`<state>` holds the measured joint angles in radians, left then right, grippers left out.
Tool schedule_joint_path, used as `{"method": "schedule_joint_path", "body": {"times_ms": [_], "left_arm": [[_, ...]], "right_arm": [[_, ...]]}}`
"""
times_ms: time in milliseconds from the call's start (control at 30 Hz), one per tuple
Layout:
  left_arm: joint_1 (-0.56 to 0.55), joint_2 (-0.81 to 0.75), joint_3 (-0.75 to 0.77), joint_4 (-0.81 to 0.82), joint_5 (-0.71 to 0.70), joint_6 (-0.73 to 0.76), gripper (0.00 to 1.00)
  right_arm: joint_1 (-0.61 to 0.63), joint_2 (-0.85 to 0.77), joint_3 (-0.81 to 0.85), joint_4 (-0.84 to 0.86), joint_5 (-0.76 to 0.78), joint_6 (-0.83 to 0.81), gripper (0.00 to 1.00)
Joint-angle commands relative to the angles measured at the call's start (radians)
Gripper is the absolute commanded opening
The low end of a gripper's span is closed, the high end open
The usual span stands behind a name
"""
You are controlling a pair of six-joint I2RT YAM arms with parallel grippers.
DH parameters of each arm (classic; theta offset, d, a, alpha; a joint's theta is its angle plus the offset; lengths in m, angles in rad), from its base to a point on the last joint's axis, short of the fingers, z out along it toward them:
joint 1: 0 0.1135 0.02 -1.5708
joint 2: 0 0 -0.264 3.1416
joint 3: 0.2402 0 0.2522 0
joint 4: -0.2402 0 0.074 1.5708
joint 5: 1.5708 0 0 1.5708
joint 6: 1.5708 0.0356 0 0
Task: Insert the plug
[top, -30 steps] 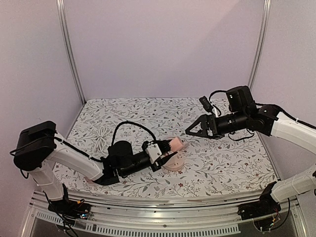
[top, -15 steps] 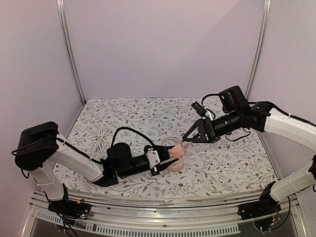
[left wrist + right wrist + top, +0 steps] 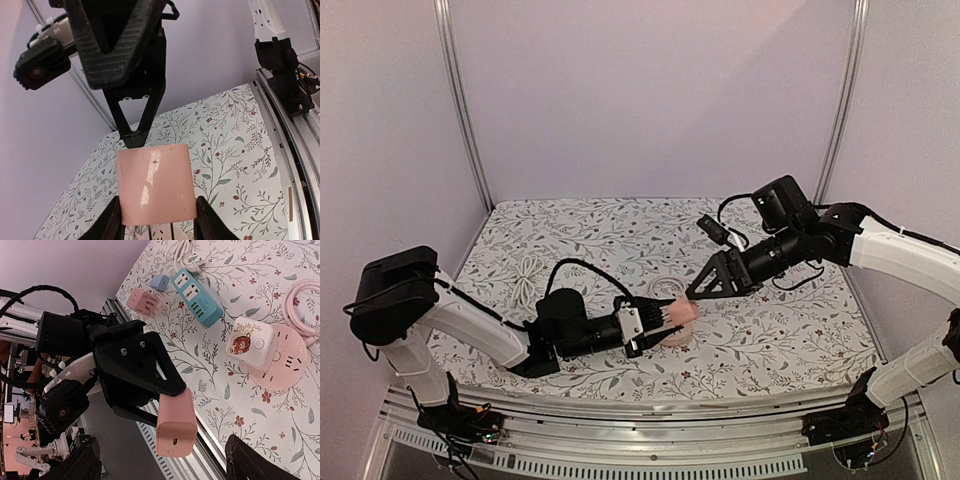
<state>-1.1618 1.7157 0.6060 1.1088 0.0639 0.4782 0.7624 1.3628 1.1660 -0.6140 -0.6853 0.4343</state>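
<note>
Handover, by the look of it, is taking shape high over the middle of the table. The left gripper [image 3: 660,318] is clenching a glossy pink rectangular charger plug [image 3: 156,185] by its prong end, jaws pressing on its two long sides. It is holding the plug out level, well above a round pale-pink socket hub [image 3: 285,365] that is lying on the flower-printed tablecloth [image 3: 770,330]. Gripped that way, the plug's free end is sticking out towards the other arm, which I take to be the point of the pose.

The right gripper [image 3: 695,290] is hanging at that free end with its jaws spread wide and nothing in them. One fingertip is sitting right at the plug's far edge, and I cannot tell whether it is touching. I am seeing the prongs between the left jaws, pointing back at the left gripper.

Room is getting tight around the target. A white cube charger with a tiger picture [image 3: 250,342] is already occupying one part of the hub's top, leaving only the bare part free. A pink cable [image 3: 302,300] is curling just beside the hub, and a turquoise power strip [image 3: 197,297] is lying near it. The cloth on the right arm's side is offering more space to swing, so I judge that the easier way in.
</note>
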Motion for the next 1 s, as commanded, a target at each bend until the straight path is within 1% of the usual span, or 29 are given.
{"method": "schedule_joint_path", "body": {"times_ms": [0, 200, 500, 700, 967], "left_arm": [[0.019, -0.01, -0.006, 0.022, 0.007, -0.004, 0.0], [0.024, -0.002, 0.0, 0.033, 0.005, -0.016, 0.0], [0.025, 0.012, 0.009, 0.048, 0.002, -0.028, 0.0], [0.027, 0.021, 0.013, 0.057, -0.015, -0.034, 0.0], [0.027, 0.034, 0.015, 0.075, -0.024, -0.036, 0.0]], "right_arm": [[0.043, 0.01, 0.015, -0.043, 0.049, -0.036, 0.83], [0.067, 0.034, 0.03, -0.049, 0.1, -0.038, 0.75], [0.096, 0.084, 0.06, -0.042, 0.143, -0.036, 0.67], [0.105, 0.102, 0.066, -0.022, 0.148, -0.024, 0.54], [0.11, 0.109, 0.064, -0.002, 0.163, -0.008, 0.47]]}}
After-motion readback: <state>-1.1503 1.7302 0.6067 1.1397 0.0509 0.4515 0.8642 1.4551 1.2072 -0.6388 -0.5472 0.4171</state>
